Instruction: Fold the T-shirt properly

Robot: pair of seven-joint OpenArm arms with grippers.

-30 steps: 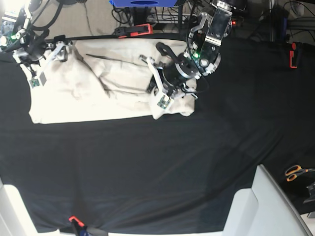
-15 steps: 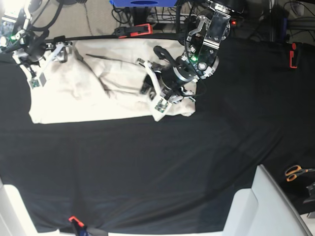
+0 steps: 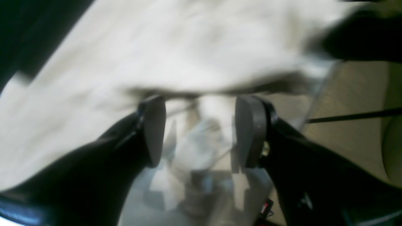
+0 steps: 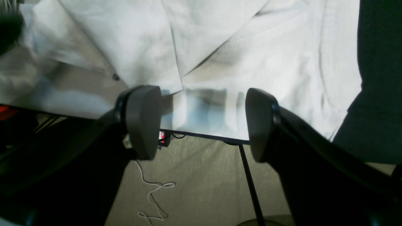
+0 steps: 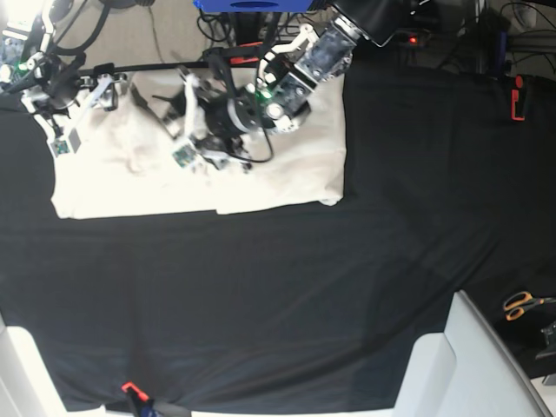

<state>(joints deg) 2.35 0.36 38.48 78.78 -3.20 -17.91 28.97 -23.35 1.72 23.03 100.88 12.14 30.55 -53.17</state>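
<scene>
Base view: shirt (image 5: 261,165) lies flat at the surface's (image 5: 347,287) far edge. I've got left gripper (image 5: 193,130) mid-shirt, right gripper (image 5: 74,109) at its corner, both jaws released, nothing held — probably repositioning for a fold.

Plain cream short-sleeved cotton T-shirt (image 5: 287,165), no print. Lies spread along the far edge of the desk, toward the base view's left. Roughly rectangular outline; near hem edge fairly straight, right edge squared off. Cloth rumpled with creases in its middle and left parts. Right wrist view: overlapping folded layers (image 4: 220,47), seam visible. Left wrist view: blurred pale cloth (image 3: 176,53).
</scene>
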